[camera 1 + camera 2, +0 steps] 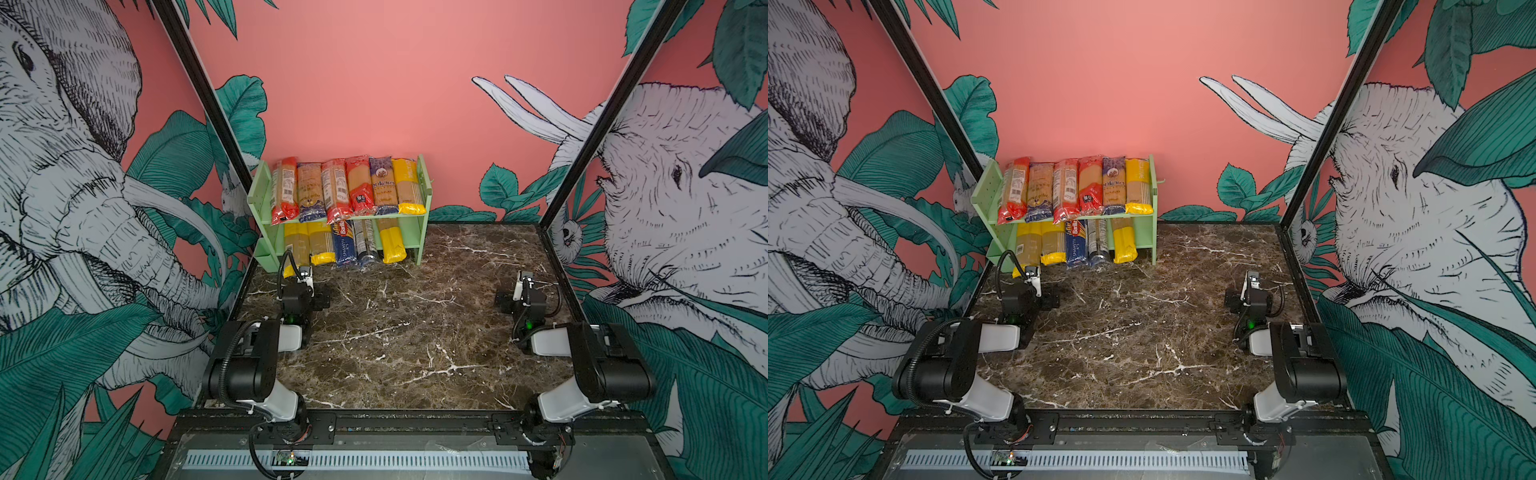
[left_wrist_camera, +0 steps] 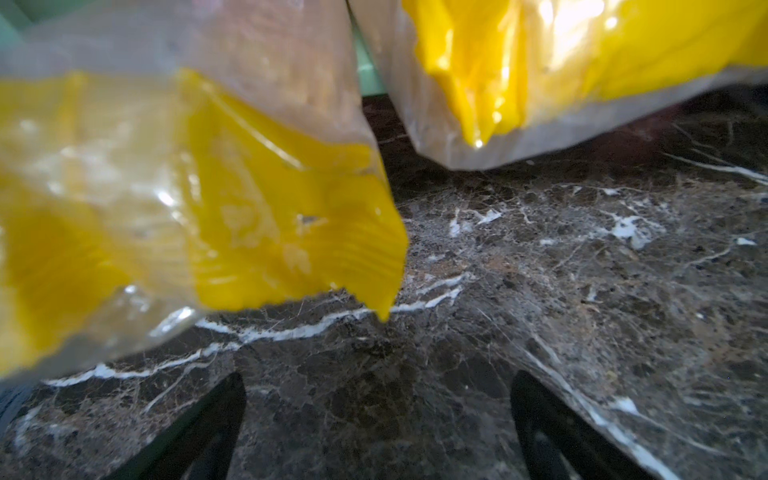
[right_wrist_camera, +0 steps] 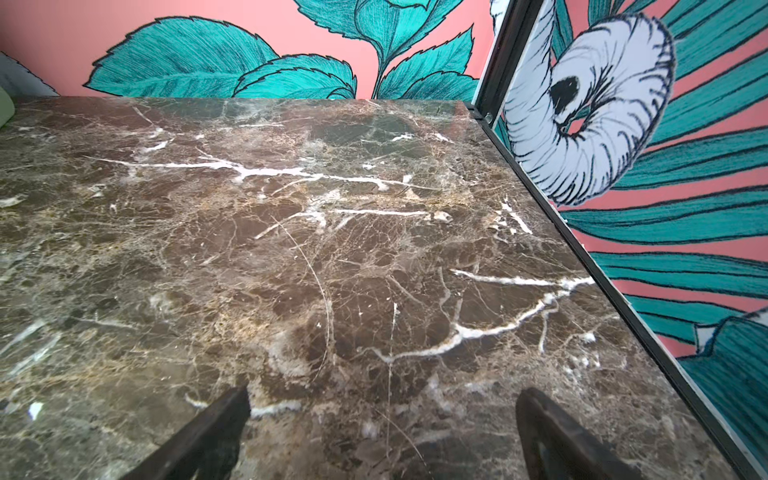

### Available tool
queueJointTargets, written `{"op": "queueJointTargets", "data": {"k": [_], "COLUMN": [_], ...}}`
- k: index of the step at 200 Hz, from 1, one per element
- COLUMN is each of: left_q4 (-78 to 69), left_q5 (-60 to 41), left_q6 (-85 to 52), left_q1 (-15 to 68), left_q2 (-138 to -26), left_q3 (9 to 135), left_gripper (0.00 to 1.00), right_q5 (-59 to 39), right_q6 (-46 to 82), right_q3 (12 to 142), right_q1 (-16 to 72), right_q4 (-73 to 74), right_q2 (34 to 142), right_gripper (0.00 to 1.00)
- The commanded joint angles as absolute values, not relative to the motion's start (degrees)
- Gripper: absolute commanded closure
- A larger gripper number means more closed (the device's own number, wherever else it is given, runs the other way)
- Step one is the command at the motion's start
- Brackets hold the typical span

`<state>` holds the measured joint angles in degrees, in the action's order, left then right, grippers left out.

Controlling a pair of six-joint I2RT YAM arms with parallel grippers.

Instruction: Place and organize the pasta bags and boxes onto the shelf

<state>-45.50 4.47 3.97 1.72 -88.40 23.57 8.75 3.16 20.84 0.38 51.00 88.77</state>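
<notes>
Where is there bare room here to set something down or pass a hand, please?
The brown marble tabletop is bare between the left gripper and right gripper, and beyond the right one, between the mint-green two-tier shelf and the black frame post. Both shelf boards are crowded with clear spaghetti packs, tightest by the left gripper.

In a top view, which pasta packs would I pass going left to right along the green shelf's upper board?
From the left: red pack → blue-ended pack → second red pack → third red pack → dark-blue-topped pack → yellow pack.
</notes>
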Motion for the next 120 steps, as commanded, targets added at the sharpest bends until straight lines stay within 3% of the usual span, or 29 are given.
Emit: {"op": "queueJointTargets", "data": {"k": [1, 25, 120], "left_q4": [-47.69, -47.73, -47.98], "left_q5": [3.68, 3.71, 3.67], "left_q6": [5.01, 5.01, 5.08], "left_q1": [1.54, 1.57, 1.57], "left_q2": [-88.17, -88.15, -88.15], "left_q3": [24.34, 24.26, 24.17], "left_gripper": [0.00, 0.01, 0.00], "right_q5": [9.73, 14.18, 14.24], "right_q6": [2.18, 0.83, 0.79], "right_q3": [21.09, 21.63, 21.56], "right_q1": [1.03, 3.05, 3.16], "right_q4": [54.45, 53.95, 54.05], "right_q2": [88.51, 88.75, 88.68], "right_gripper": [0.01, 0.01, 0.01]}}
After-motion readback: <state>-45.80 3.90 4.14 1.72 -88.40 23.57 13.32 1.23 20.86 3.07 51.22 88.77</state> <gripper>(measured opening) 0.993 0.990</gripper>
